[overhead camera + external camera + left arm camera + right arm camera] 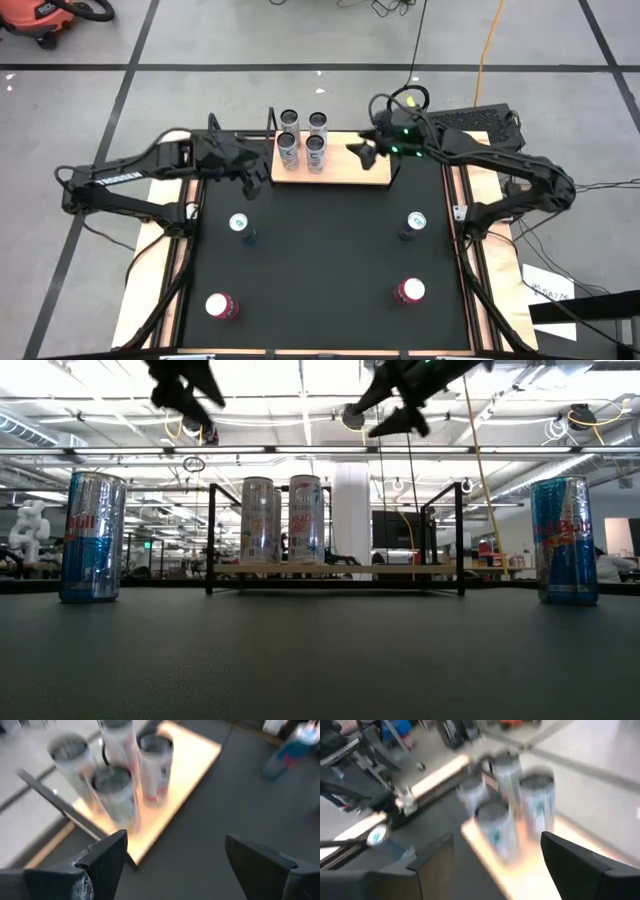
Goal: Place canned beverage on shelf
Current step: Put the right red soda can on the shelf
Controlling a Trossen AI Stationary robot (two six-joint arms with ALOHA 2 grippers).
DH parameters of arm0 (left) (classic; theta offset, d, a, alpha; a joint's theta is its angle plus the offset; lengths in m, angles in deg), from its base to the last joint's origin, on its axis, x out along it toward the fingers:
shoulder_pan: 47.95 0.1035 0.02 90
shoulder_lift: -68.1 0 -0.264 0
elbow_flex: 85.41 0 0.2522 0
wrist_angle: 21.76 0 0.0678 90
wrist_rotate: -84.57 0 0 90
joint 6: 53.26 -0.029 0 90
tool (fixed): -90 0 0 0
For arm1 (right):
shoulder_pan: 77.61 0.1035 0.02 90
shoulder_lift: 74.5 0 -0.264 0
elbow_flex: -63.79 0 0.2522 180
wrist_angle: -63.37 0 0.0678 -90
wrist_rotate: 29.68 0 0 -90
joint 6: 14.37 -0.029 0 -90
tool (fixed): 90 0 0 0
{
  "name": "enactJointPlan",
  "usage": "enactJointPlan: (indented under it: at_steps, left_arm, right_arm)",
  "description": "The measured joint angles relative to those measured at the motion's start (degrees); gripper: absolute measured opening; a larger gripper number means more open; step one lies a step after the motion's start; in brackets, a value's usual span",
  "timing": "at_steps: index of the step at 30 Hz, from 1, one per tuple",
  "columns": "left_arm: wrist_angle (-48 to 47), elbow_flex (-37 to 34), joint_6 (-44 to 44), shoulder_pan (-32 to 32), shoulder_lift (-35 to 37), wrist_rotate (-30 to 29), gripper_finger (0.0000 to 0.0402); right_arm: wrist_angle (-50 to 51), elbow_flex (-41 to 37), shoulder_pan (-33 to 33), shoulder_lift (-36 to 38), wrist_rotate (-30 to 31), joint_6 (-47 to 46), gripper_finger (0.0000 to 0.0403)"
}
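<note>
two red cans (221,306) (409,292) sit closest to us at the table's near edge, seen only from above; the table-level camera misses them. behind them we find two blue-and-silver cans, one on the left (92,537) and one on the right (565,540). the low view best shows their sides, where part of a "red bull" label can be read.

farther back stands the shelf (366,173), a light-wood board with black end rails. from overhead we count four silver cans (302,139) upright in a tight cluster on its left half, while the low view shows only two clearly, their lettering too small for us to read.

our left gripper (172,857) hangs above the table just left of the shelf, jaws spread wide and holding nothing. our right gripper (497,862) hangs over the shelf's bare right half, likewise wide apart and empty.
</note>
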Motion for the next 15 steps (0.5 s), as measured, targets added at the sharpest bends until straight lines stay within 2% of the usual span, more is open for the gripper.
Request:
enactJointPlan:
  at_steps: [4,8,15]
  left_arm:
    - [2.03,-3.21,1.45,-1.25,0.30,0.43,0.0334]
    - [4.96,-3.24,-3.25,-1.76,-0.09,2.08,0.0334]
    - [8.23,-3.24,-12.60,-1.76,-0.12,6.41,0.0334]
  right_arm:
    - [15.58,0.00,1.86,2.78,-0.39,-8.12,0.0279]
    - [29.47,-0.04,3.38,3.18,1.43,-13.11,0.0279]
    - [33.16,-0.04,10.39,3.27,1.59,-25.23,0.0279]
